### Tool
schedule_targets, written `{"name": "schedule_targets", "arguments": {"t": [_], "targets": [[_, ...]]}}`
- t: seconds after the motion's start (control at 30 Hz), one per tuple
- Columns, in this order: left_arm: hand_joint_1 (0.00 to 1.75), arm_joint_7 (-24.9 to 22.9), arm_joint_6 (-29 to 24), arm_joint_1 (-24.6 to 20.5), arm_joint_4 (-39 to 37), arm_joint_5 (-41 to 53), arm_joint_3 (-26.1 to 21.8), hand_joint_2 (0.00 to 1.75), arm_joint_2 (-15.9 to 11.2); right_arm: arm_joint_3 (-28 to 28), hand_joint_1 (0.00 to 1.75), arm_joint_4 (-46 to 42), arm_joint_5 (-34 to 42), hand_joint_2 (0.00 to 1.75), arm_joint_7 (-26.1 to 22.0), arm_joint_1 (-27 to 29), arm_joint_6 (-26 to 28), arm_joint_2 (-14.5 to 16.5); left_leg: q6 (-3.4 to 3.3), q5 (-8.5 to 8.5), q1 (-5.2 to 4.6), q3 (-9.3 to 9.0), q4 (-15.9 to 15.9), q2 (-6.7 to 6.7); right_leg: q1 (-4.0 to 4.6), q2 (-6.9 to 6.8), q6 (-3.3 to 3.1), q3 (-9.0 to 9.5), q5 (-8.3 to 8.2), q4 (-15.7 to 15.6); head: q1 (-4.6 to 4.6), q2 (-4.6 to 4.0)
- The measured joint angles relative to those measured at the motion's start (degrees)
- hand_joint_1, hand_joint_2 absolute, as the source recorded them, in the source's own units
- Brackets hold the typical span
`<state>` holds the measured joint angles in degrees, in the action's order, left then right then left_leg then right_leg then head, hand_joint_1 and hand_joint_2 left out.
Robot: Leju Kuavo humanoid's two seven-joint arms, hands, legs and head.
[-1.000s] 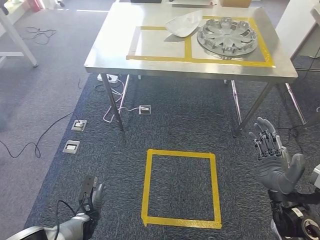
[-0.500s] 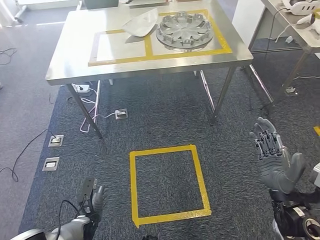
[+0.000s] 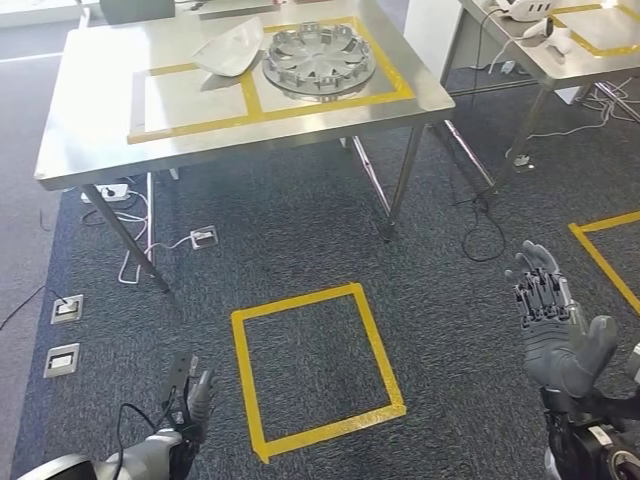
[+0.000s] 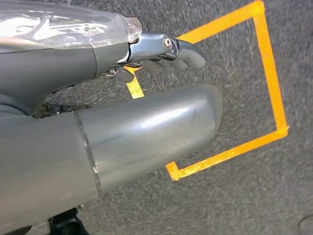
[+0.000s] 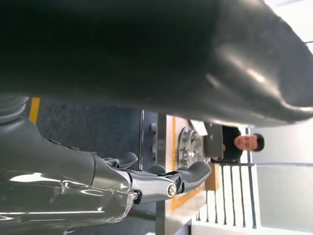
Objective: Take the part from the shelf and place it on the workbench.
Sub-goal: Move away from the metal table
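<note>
Right hand [image 3: 555, 325] raised at the right side, palm facing back, fingers [image 3: 537, 290] close together and empty, left hand [image 3: 189, 395] low at the left side, hanging down, fingers [image 4: 184, 51] loosely extended, holding nothing

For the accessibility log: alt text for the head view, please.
A steel workbench holds a silver wheel cover and a white part inside yellow tape frames. On the carpet below is a yellow tape square, flanked by the robot's empty left hand and raised right hand.

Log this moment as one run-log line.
left hand: low, empty | right hand: raised, open, empty | hubcap, white part: on workbench | floor: tape square
</note>
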<state>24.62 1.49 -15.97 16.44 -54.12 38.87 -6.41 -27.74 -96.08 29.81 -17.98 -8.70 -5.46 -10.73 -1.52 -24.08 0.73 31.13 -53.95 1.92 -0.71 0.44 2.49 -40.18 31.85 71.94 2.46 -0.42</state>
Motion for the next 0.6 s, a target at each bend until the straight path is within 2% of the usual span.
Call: {"name": "schedule_targets", "arguments": {"t": [0.03, 0.07, 0.1, 0.17, 0.2, 0.23, 0.27, 0.3, 0.33, 0.37, 0.4, 0.43, 0.47, 0.5, 0.53, 0.57, 0.6], "targets": [[0.0, -0.03, 0.0, 0.0, 0.0, 0.0, -0.01, 0.0, 0.03, 0.03, 0.0, -0.01, 0.0, 0.0, 0.01, 0.08, 0.02, -0.01, 0.05, -0.04, 0.0, -0.02, -0.02, 0.69, -0.04, -0.17, 0.06, 0.51, -0.74, -0.57, 0.0, 0.0], [0.0, -0.03, 0.01, -0.01, 0.0, 0.01, -0.01, 0.0, 0.1, 0.05, 0.0, -0.05, 0.0, 0.0, 0.02, 0.12, 0.03, -0.02, 0.14, -0.1, 0.01, -0.09, -0.03, 1.35, -0.06, -0.5, 0.05, 2.19, -2.4, -3.53, -0.01, 0.0], [0.0, -0.03, 0.01, -0.05, 0.0, 0.03, -0.01, 0.0, 0.17, 0.08, 0.0, -0.14, 0.0, 0.0, 0.03, 0.11, 0.04, -0.03, 0.29, -0.2, -0.03, -0.21, -0.05, 1.96, -0.01, -1.48, -0.07, 4.67, -4.4, -8.12, -0.02, 0.0], [0.0, -0.03, 0.03, -0.11, 0.0, 0.05, -0.03, 0.0, 0.27, 0.16, 0.0, -0.39, 0.0, 0.0, 0.03, 0.04, 0.04, -0.03, 0.75, -0.42, -0.37, -0.38, -0.16, 3.03, 0.47, -3.77, -0.69, 8.6, -6.75, -15.63, -0.05, 0.0], [0.0, -0.08, 0.07, -0.12, 0.0, 0.07, -0.04, 0.0, 0.28, 0.2, 0.0, -0.49, 0.0, 0.0, 0.04, 0.03, 0.04, -0.03, 0.99, -0.47, -0.56, -0.42, -0.2, 3.56, 0.7, -4.39, -1.07, 9.43, -7.08, -17.32, 0.01, 0.0], [0.0, -0.24, 0.2, -0.14, 0.0, 0.12, -0.06, 0.0, 0.29, 0.22, 0.0, -0.55, 0.0, 0.0, 0.04, 0.04, 0.08, -0.03, 1.23, -0.45, -0.7, -0.44, -0.2, 4.1, 0.88, -4.16, -1.44, 9.46, -7.05, -17.6, 0.08, 0.0], [0.0, -0.47, 0.43, -0.21, 0.0, 0.21, -0.07, 0.0, 0.32, 0.23, 0.0, -0.58, 0.0, 0.0, 0.04, 0.06, 0.17, -0.03, 1.49, -0.43, -0.71, -0.48, -0.18, 4.67, 0.82, -3.37, -1.8, 9.39, -7.26, -17.62, 0.19, 0.0], [0.0, -0.79, 0.69, -0.32, 0.01, 0.35, -0.07, 0.0, 0.35, 0.24, 0.0, -0.65, 0.0, 0.0, 0.06, 0.06, 0.28, -0.03, 1.82, -0.68, -0.61, -0.46, -0.43, 4.5, 0.72, -2.74, -2.14, 9.32, -7.48, -17.73, 0.24, 0.0], [0.0, -1.09, 0.95, -0.46, 0.01, 0.51, -0.07, 0.0, 0.39, 0.24, 0.0, -0.74, 0.0, 0.0, 0.08, -0.04, 0.4, -0.03, 2.15, -1.47, -0.5, -0.09, -1.43, 3.56, 0.57, -2.12, -2.49, 9.28, -7.71, -17.87, 0.3, 0.0], [0.0, -1.34, 1.13, -0.59, 0.02, 0.66, -0.07, 0.0, 0.41, 0.23, 0.0, -0.84, 0.0, 0.0, 0.1, -0.17, 0.55, -0.03, 2.45, -2.94, -0.36, 0.88, -3.69, 2.12, 0.42, -1.54, -2.82, 9.25, -7.94, -18.03, 0.45, 0.0], [0.0, -1.54, 1.21, -0.65, 0.02, 0.79, -0.07, 0.0, 0.43, 0.23, 0.0, -0.91, 0.0, 0.0, 0.11, -0.29, 0.72, -0.03, 2.68, -4.9, -0.23, 2.46, -7.19, 0.41, 0.31, -0.98, -3.04, 9.18, -8.1, -18.09, 0.65, 0.0], [0.0, -1.67, 1.23, -0.61, 0.02, 0.87, -0.07, 0.0, 0.44, 0.22, 0.0, -0.94, 0.0, 0.0, 0.13, -0.39, 0.94, -0.03, 2.81, -6.93, -0.21, 4.51, -11.44, -0.74, 0.3, -0.36, -3.2, 9.04, -8.19, -18.09, 0.85, 0.0], [0.0, -1.78, 1.19, -0.52, 0.02, 0.94, -0.07, 0.0, 0.44, 0.22, 0.0, -0.95, 0.01, 0.0, 0.15, -0.39, 1.25, -0.03, 2.9, -8.42, -0.19, 6.47, -15.38, -1.26, 0.31, 0.36, -3.3, 8.93, -8.27, -18.08, 1.01, 0.0], [0.0, -1.84, 1.14, -0.43, 0.02, 1.01, -0.07, 0.0, 0.44, 0.22, 0.0, -0.97, 0.06, 0.0, 0.17, -0.36, 1.55, -0.03, 2.91, -8.87, -0.19, 7.74, -17.75, -1.47, 0.32, 1.14, -3.34, 8.85, -8.33, -18.07, 1.07, 0.0], [0.0, -1.93, 1.09, -0.4, 0.02, 1.06, -0.07, 0.0, 0.45, 0.21, 0.0, -1.06, 0.19, 0.0, 0.2, -0.33, 1.88, -0.03, 2.84, -8.14, -0.19, 7.95, -17.86, -1.57, 0.33, 1.98, -3.34, 8.82, -8.38, -18.05, 1.12, 0.0], [0.0, -2.02, 1.05, -0.44, 0.02, 1.13, -0.07, 0.0, 0.45, 0.2, 0.0, -1.23, 0.36, 0.0, 0.25, -0.31, 2.27, -0.03, 2.67, -6.36, -0.19, 6.96, -15.55, -1.8, 0.34, 2.82, -3.29, 8.83, -8.43, -18.02, 1.18, 0.0], [0.0, -2.13, 1.05, -0.54, 0.02, 1.19, -0.07, 0.0, 0.46, 0.17, 0.0, -1.49, 0.56, 0.0, 0.31, -0.3, 2.63, -0.03, 2.43, -4.05, -0.18, 5.1, -11.5, -2.38, 0.33, 3.62, -3.23, 8.85, -8.48, -17.98, 1.25, 0.0]]}}
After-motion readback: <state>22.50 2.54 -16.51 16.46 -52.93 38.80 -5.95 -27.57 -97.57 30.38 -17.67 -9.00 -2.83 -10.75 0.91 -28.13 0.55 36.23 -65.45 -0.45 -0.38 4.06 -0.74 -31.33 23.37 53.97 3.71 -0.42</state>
